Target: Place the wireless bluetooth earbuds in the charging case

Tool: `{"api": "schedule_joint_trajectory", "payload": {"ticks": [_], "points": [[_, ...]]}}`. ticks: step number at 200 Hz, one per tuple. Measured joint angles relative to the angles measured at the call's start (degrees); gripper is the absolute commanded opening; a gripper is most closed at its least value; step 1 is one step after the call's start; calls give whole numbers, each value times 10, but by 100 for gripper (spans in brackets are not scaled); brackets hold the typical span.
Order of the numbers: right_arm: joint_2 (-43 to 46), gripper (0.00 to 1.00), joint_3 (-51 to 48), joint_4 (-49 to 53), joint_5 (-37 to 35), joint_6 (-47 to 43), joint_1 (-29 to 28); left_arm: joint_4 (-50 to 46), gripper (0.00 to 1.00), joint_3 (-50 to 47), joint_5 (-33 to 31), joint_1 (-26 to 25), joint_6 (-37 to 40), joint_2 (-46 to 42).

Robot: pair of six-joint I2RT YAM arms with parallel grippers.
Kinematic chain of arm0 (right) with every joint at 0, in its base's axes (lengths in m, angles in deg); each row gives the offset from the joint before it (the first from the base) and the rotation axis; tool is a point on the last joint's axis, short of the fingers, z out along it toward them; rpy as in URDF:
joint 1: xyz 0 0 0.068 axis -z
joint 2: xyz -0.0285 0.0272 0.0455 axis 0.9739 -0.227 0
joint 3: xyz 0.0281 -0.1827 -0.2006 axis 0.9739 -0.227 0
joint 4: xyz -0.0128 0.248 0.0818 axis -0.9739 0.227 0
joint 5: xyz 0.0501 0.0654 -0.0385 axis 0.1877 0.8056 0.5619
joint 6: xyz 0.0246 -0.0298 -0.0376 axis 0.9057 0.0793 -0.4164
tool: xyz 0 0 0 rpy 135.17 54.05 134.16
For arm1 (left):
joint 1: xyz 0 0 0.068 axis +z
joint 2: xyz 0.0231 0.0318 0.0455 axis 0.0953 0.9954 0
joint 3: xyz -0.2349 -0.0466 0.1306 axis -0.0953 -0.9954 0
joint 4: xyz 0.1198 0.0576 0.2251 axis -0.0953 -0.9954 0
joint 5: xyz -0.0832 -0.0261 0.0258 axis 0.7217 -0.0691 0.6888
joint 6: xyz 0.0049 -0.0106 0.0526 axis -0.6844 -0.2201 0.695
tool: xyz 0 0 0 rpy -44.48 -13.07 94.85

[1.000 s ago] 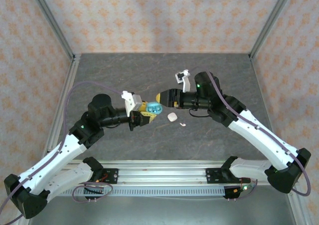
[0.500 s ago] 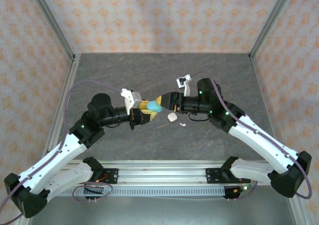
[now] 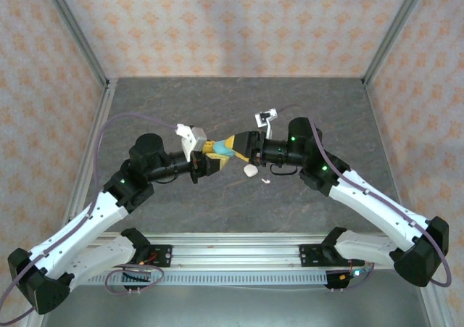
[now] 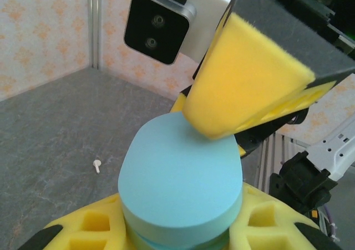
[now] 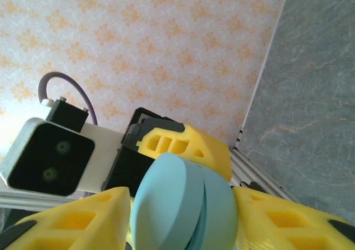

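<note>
- Teal charging case is held above centre of table, clamped between yellow pads of left gripper; lid is seen down.
- Right gripper is placed around right end of same case. Its pads are set at middle width on both sides, and one pad is touching lid. Whether case is really squeezed cannot be told.
- White earbud is laid on table, just near-right of white case. Both are on near side of right gripper, apart from teal case.
</note>
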Motion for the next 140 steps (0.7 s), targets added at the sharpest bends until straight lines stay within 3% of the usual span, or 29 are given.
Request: {"api": "schedule_joint_trajectory", "payload": {"ticks": [26, 43, 88, 99, 140], "points": [[-2, 37, -5, -12, -2, 17, -2, 3, 32, 0, -2, 0, 0, 2], [-2, 32, -8, -19, -3, 25, -1, 2, 41, 3, -6, 0, 1, 2], [-4, 22, -9, -28, -1, 35, -7, -3, 75, 7, -7, 0, 12, 2], [-4, 22, -9, -28, -1, 37, -6, -3, 99, 7, -7, 0, 11, 2], [-5, 21, -9, -27, -9, 41, -1, -33, 100, 6, -23, 0, 22, -20]]}}
